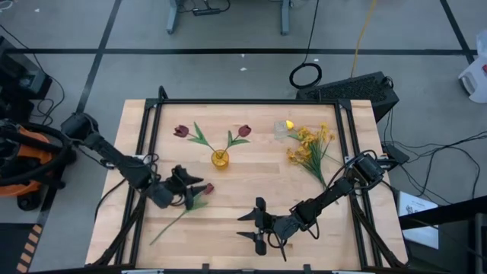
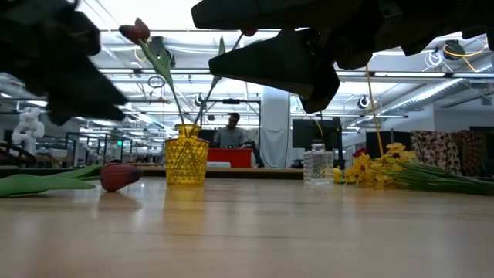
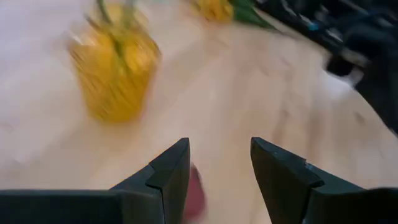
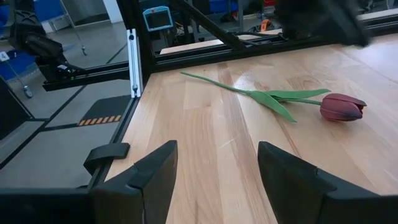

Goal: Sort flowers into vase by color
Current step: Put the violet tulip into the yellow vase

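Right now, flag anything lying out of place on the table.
One dark red tulip lies flat on the wood below the left gripper, not in the yellow vase with the other two. The yellow flowers also lie loose beside the clear vase.

A lab: monitors (image 2: 309, 131), workbenches, framed robot table (image 1: 251, 221).

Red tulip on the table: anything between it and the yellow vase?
Nothing visible. The red tulip lies flat beside the open left claw; bare wood runs from it to the yellow vase, which already holds two red tulips.
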Available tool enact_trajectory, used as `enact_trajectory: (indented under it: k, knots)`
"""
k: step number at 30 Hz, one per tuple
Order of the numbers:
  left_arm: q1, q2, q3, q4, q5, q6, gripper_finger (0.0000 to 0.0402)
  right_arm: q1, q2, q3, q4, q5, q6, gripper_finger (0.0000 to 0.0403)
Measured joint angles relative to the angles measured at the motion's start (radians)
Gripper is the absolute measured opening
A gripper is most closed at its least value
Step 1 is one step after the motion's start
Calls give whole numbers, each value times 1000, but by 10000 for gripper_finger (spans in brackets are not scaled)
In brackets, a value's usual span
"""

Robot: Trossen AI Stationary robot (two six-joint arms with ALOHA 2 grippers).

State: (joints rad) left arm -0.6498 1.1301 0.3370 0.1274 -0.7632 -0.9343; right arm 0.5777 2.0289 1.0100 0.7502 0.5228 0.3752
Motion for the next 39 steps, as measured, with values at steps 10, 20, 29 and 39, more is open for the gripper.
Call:
enact_trajectory:
  k: [10, 20, 29, 39]
  knots:
    - [-220, 45, 139, -200, 52, -127, 176, 0, 0, 0, 0, 0, 2, 215]
    - [-266, 307, 425, -641, 115, -339, 175, 0, 0, 0, 0, 0, 2, 215]
    - [-269, 416, 511, -806, 207, -438, 175, 0, 0, 0, 0, 0, 6, 215]
    - [-302, 422, 513, -897, 288, -564, 175, 0, 0, 0, 0, 0, 6, 215]
